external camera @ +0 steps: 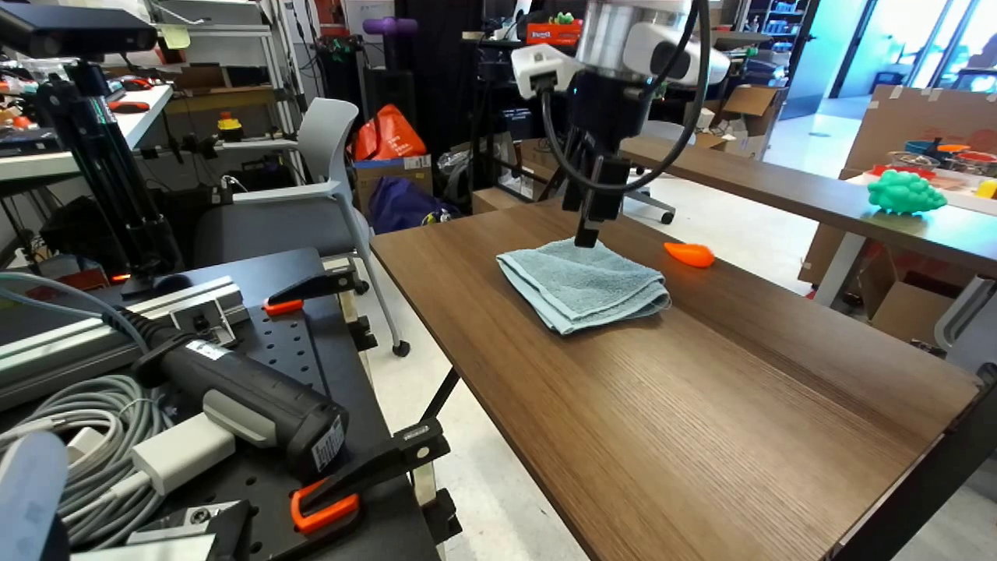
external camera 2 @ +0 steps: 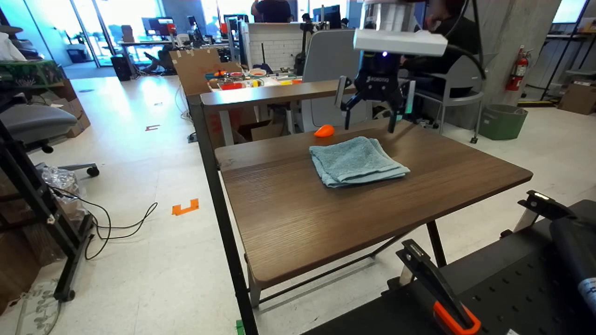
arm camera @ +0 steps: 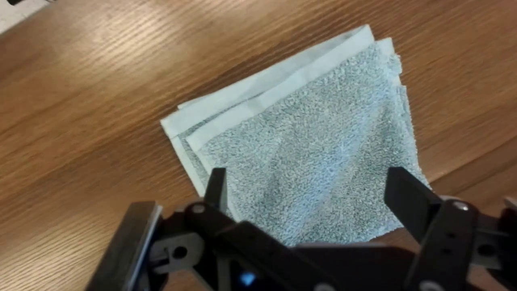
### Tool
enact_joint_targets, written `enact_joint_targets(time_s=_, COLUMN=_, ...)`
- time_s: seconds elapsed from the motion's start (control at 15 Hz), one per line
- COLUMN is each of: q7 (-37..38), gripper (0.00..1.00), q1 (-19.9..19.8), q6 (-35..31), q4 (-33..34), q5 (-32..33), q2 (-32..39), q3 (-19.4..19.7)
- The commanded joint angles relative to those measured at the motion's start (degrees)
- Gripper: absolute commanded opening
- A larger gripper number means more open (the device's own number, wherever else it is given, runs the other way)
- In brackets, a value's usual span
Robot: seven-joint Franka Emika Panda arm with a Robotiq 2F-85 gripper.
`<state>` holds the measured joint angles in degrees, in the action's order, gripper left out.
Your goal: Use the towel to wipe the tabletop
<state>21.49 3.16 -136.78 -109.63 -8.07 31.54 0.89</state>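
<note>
A folded light blue-green towel lies flat on the brown wooden tabletop point(external camera: 701, 436), and it shows in both exterior views point(external camera: 584, 288) point(external camera 2: 356, 160). In the wrist view the towel point(arm camera: 311, 133) fills the middle, with its white hems toward the upper left. My gripper point(external camera 2: 369, 130) is open and empty, pointing down above the towel's far part. In the wrist view the gripper's point(arm camera: 305, 171) fingertips are spread apart over the towel, with nothing between them. The tips appear above the cloth, not touching it. The tabletop also shows in an exterior view point(external camera 2: 298, 223).
A small orange object point(external camera: 691, 255) lies on the tabletop beside the towel, near an edge; it shows in both exterior views point(external camera 2: 324, 131). A raised brown shelf point(external camera: 794, 195) runs alongside, bearing a green bumpy toy point(external camera: 906, 192). A black workbench with clamps point(external camera: 327, 502) stands beside the table.
</note>
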Motion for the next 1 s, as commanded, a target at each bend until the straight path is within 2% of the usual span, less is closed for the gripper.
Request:
enact_joint_targets(time_s=0.0, q7=2.2, gripper=1.00, q1=2.2, q6=-1.3, q4=8.1, q5=0.6, q2=8.0, q3=0.8)
enact_joint_targets(time_s=0.47, q7=-0.2, gripper=1.00, q1=2.3, q6=-1.9, q4=13.3, q5=0.1, q2=16.5, q3=0.4)
enact_joint_targets(time_s=0.6, q7=0.4, gripper=1.00, q1=2.3, q6=-0.8, q4=11.9, q5=-0.4, q2=15.1, q3=0.4)
enact_joint_targets(time_s=0.93, q7=0.6, gripper=1.00, q1=1.7, q6=0.0, q4=13.2, q5=-0.7, q2=15.7, q3=0.7)
